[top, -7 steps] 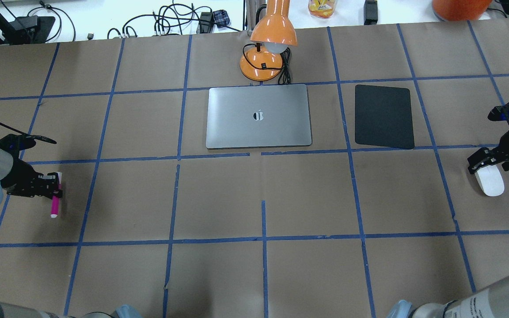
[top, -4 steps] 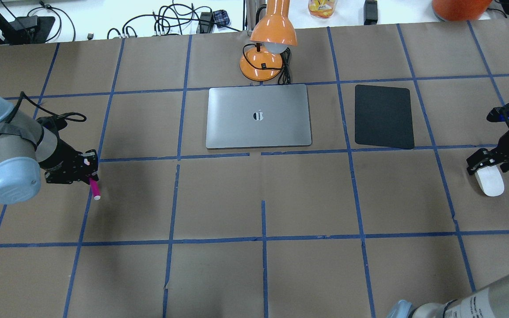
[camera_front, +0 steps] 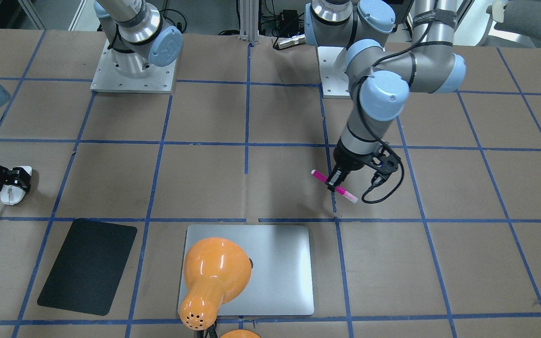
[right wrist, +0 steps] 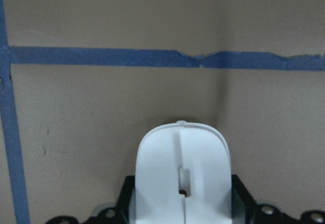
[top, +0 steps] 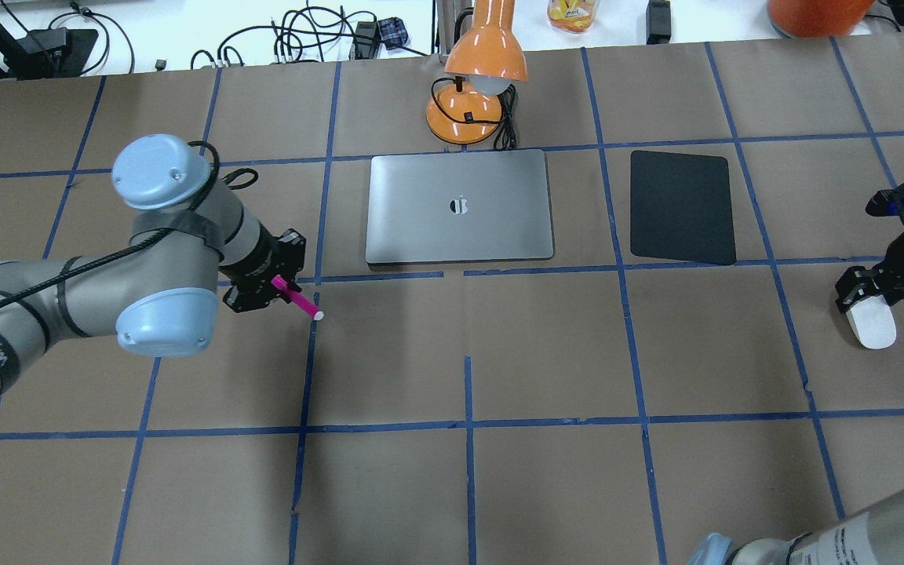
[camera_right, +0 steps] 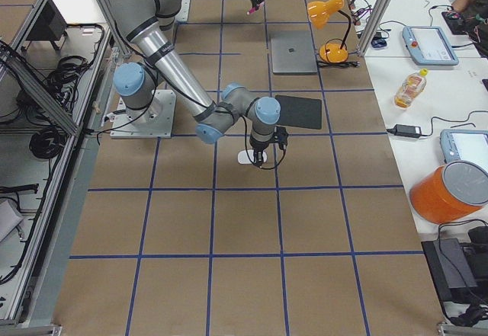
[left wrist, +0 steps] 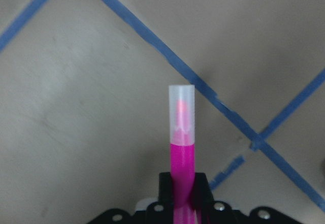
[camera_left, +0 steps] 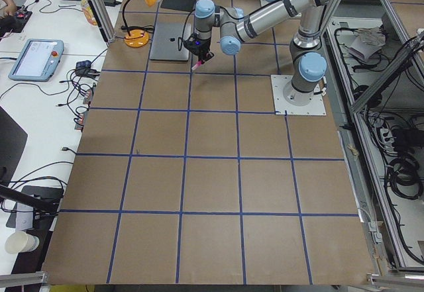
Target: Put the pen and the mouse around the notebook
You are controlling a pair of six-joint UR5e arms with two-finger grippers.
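The silver-grey notebook (top: pixel 460 205) lies closed at the table's far middle, partly hidden by the lamp in the front-facing view (camera_front: pixel 282 267). My left gripper (top: pixel 273 287) is shut on the magenta pen (top: pixel 297 298), held above the table just off the notebook's near-left corner, pale cap pointing away from the wrist (left wrist: pixel 182 132). Seen from the front, the pen (camera_front: pixel 335 186) hangs slanted in the gripper (camera_front: pixel 333 182). At the far right, my right gripper (top: pixel 865 297) is closing on the white mouse (top: pixel 873 328), whose sides it does not yet grip. I cannot tell whether the mouse touches the table.
An orange desk lamp (top: pixel 474 78) with its cord stands just behind the notebook. A black flat mat (top: pixel 682 206) lies to the notebook's right, between it and the mouse. Cables and devices sit on the white bench beyond the table's far edge.
My left arm has swung right from the table's left edge toward the notebook, carrying the pen, which has turned to a slant. The right gripper and mouse have barely moved.
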